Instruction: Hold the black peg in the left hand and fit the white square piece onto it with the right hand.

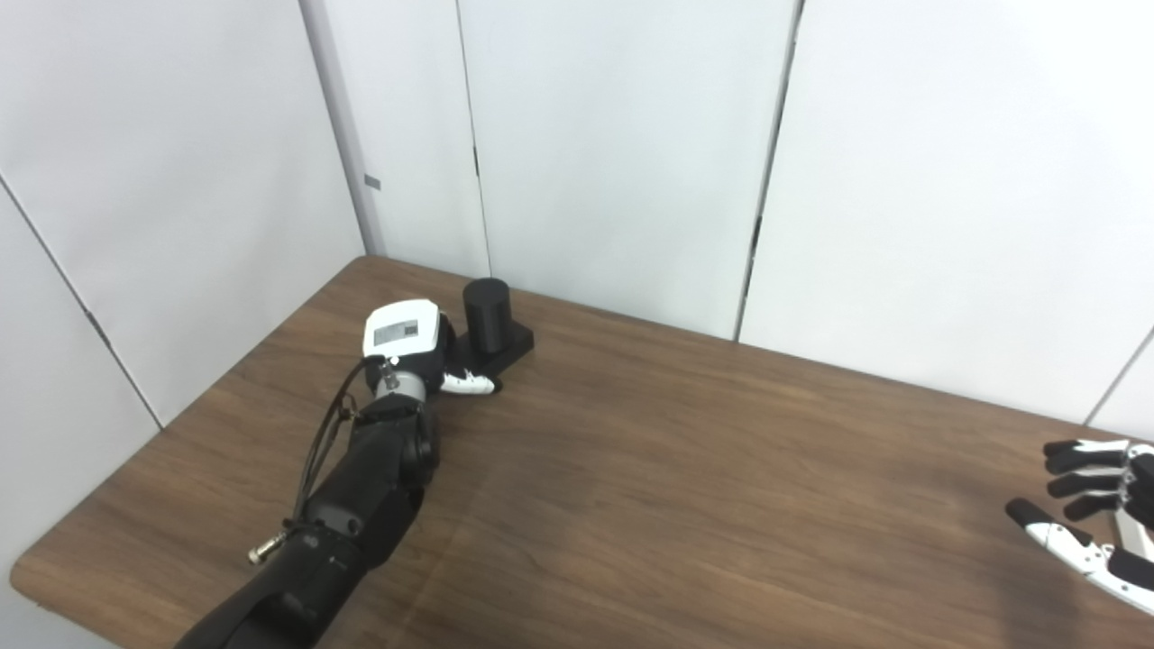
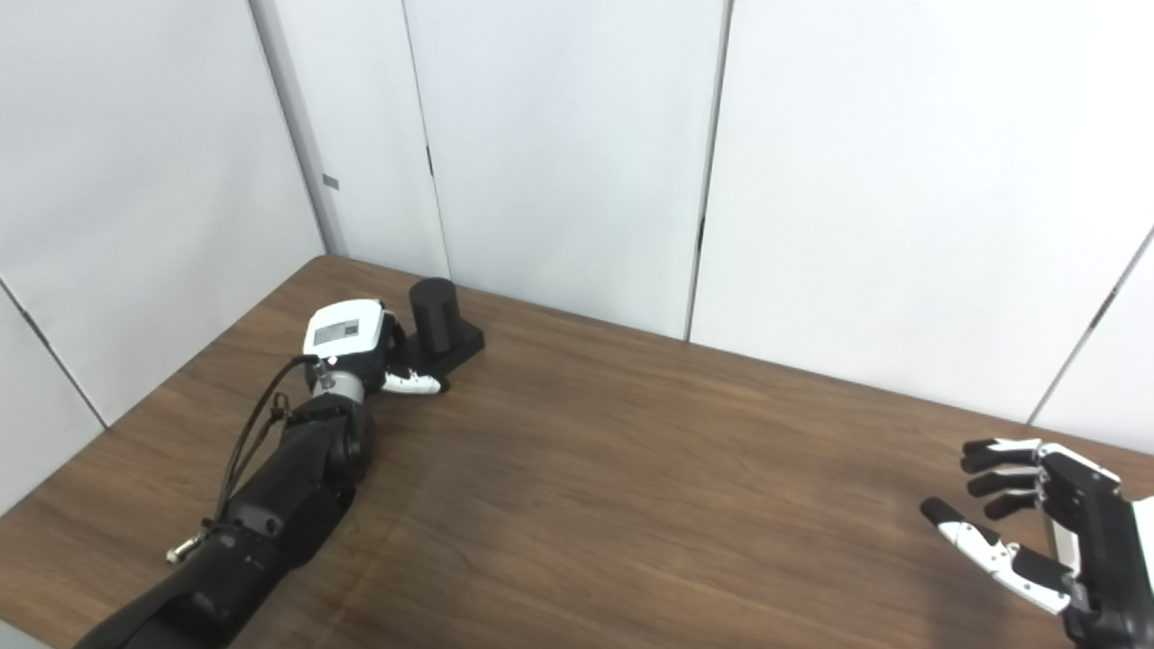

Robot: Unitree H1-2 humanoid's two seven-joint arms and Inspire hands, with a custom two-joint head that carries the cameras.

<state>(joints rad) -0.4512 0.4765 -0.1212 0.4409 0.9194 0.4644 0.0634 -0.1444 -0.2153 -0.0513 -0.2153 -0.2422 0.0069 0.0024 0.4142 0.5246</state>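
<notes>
The black peg (image 1: 487,313), a short cylinder on a square black base (image 1: 514,344), stands on the table near its far left corner. My left hand (image 1: 406,342) is pressed against the base's left side. Its thumb (image 1: 469,384) lies along the base's front edge, and its other fingers are hidden behind the back of the hand. My right hand (image 2: 1028,532) hovers over the table's right end, open, fingers spread and holding nothing. Part of a white piece shows behind its fingers.
The brown wooden table (image 1: 685,469) runs across the picture, with white wall panels (image 1: 613,135) close behind its far edge. Its left edge (image 1: 207,388) lies close to my left arm.
</notes>
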